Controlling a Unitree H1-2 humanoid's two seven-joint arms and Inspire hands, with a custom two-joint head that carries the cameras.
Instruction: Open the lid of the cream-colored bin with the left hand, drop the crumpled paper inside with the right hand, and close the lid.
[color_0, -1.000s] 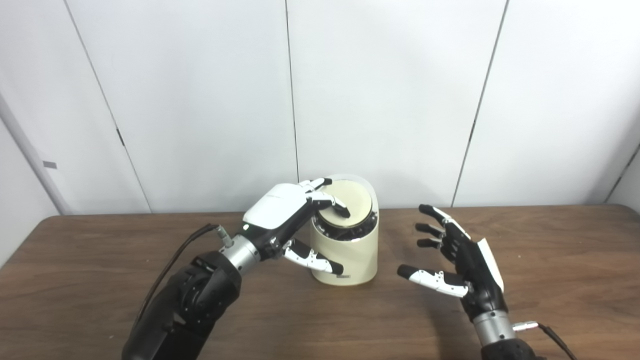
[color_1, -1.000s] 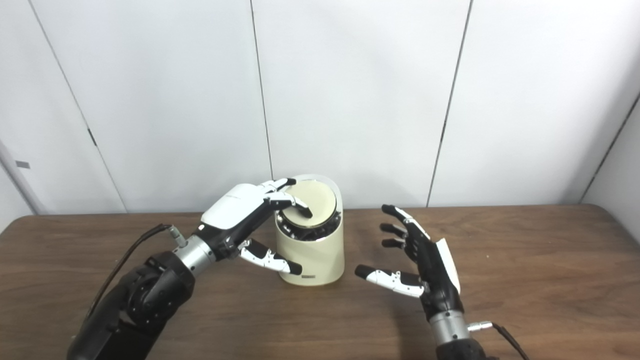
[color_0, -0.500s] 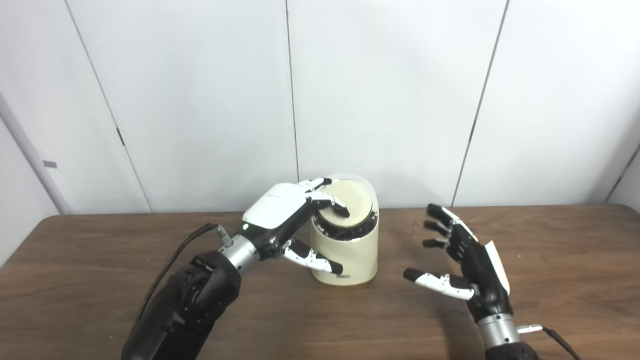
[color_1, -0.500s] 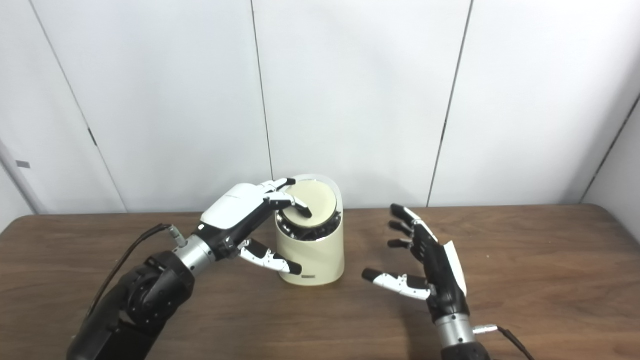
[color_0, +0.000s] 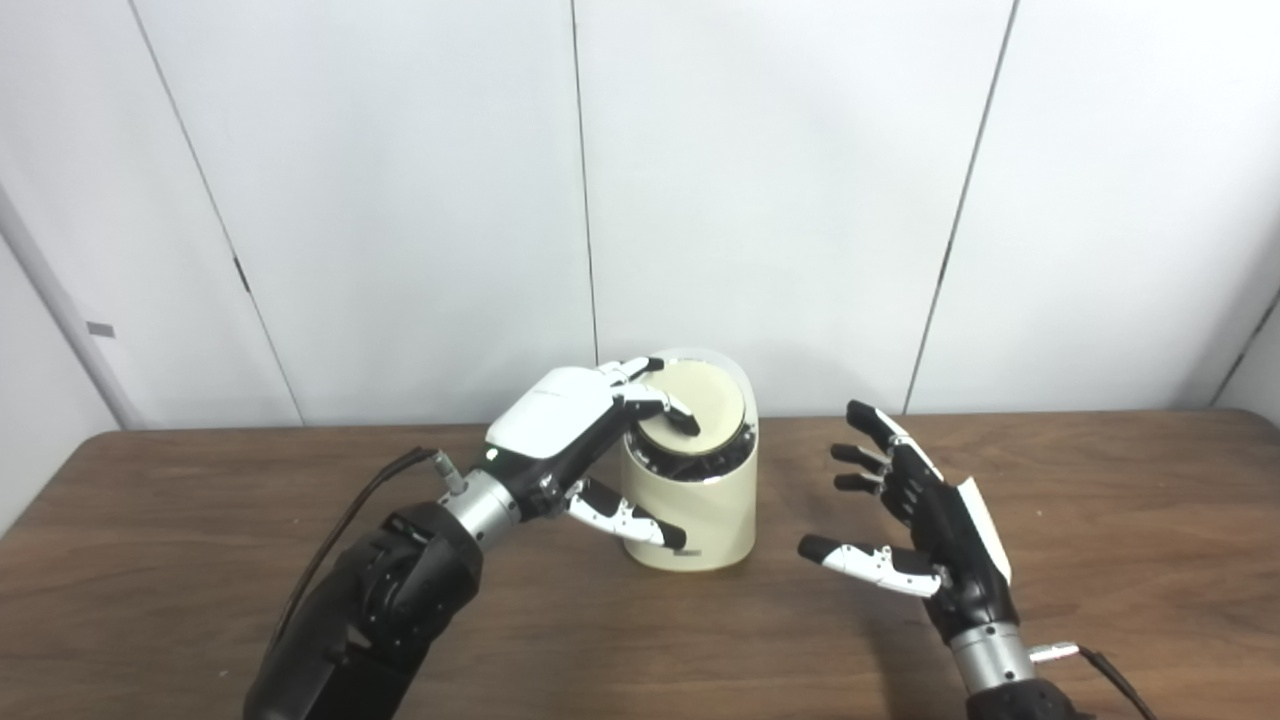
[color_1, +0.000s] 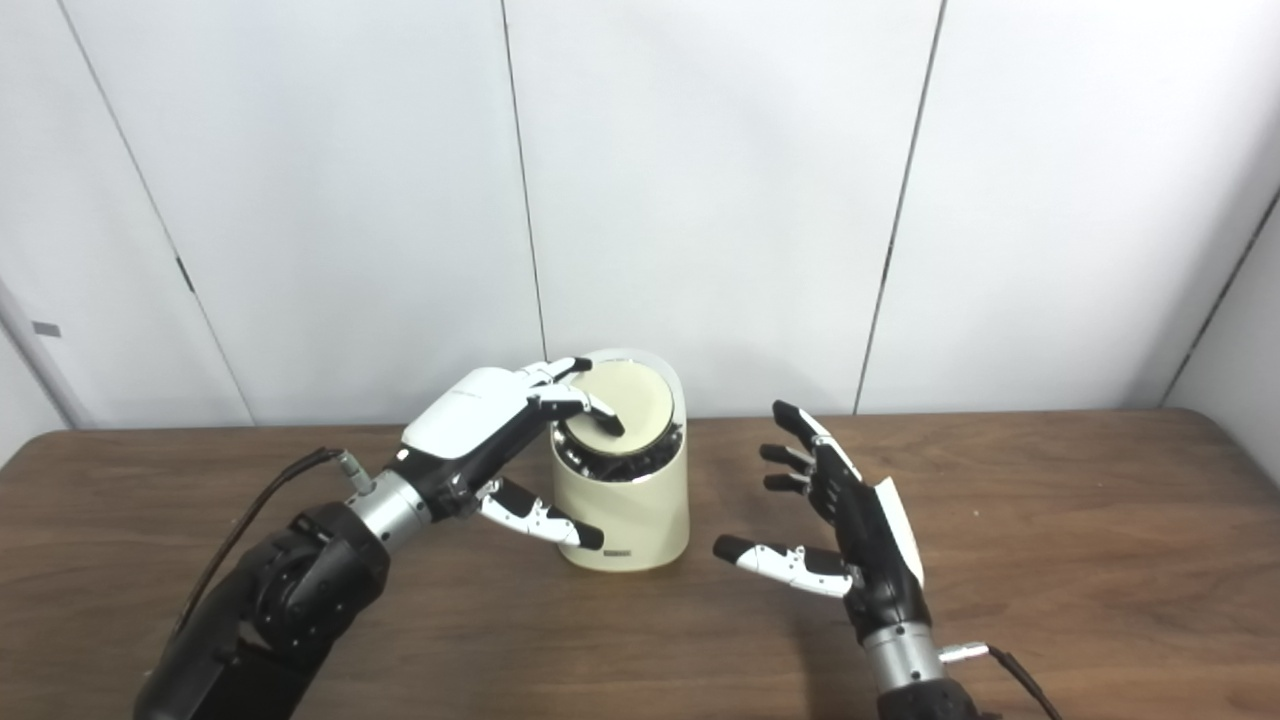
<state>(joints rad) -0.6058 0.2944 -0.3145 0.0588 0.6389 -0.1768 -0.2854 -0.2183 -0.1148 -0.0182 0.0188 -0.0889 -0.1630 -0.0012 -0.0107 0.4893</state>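
Note:
The cream-colored bin stands on the wooden table near the middle. Its round lid is tilted, and a dark gap shows under its near edge. My left hand reaches over from the left with its fingertips pressing on the lid's top, while its thumb lies across the bin's front wall. My right hand hovers to the right of the bin, apart from it, open with fingers spread and nothing in it. No crumpled paper shows in either view.
A white panelled wall rises right behind the table's far edge. A black cable loops off my left forearm. Bare wood stretches to the right of my right hand and along the front.
My right hand drifted a little right and toward me, then came back left to about where it was. The left hand and the lid have not moved.

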